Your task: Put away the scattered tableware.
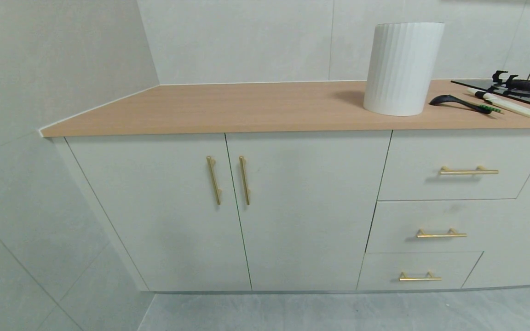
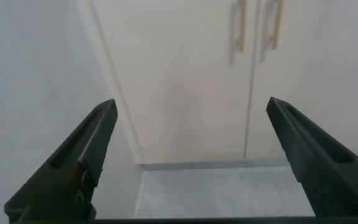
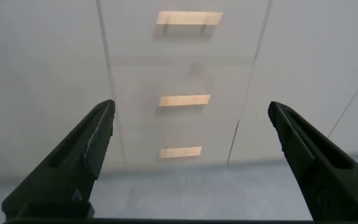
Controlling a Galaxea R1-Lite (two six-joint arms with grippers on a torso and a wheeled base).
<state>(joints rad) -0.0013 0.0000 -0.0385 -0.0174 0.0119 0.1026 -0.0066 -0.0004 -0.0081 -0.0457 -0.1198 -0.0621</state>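
Observation:
A tall white ribbed holder [image 1: 402, 68] stands on the wooden countertop [image 1: 228, 106]. To its right lie a black ladle [image 1: 459, 103] with a green-tipped handle and a cream-handled utensil [image 1: 509, 105]. My left gripper [image 2: 191, 109] is open, low down, facing the double cabinet doors [image 2: 191, 74]. My right gripper [image 3: 191, 111] is also open, held low in front of the stack of drawers [image 3: 185, 81]. Neither holds anything.
A black gas hob [image 1: 527, 88] sits at the counter's far right. Below are two cabinet doors with gold handles [image 1: 228, 180] and three drawers with gold handles [image 1: 467, 171]. A tiled wall [image 1: 30, 92] closes the left side. Grey floor [image 1: 338, 312] lies in front.

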